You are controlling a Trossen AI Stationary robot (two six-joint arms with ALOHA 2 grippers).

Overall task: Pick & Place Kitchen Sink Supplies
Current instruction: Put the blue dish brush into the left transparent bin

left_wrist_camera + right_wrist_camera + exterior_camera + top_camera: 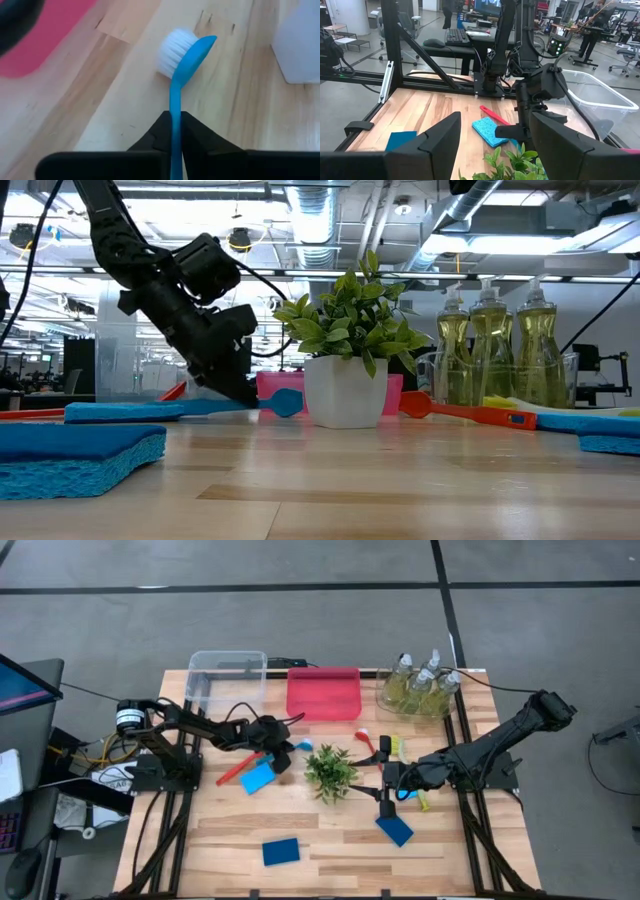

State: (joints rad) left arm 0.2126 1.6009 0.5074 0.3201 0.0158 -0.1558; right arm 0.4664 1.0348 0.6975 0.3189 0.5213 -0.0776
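Left gripper (175, 131): clamped narrow on the thin handle of the blue brush (186, 60), white bristles facing sideways, between the clear bin (227, 680) and the plant (329, 770), toward the far edge.

Right gripper (385, 802): fingers spread wide, holding nothing, just right of the plant, above a blue sponge (394, 830).

Pump bottles (420, 685): far right corner.

Blue brush (186, 57) — white bristles facing sideways, thin handle pinched between the left gripper's (172, 131) jaws.
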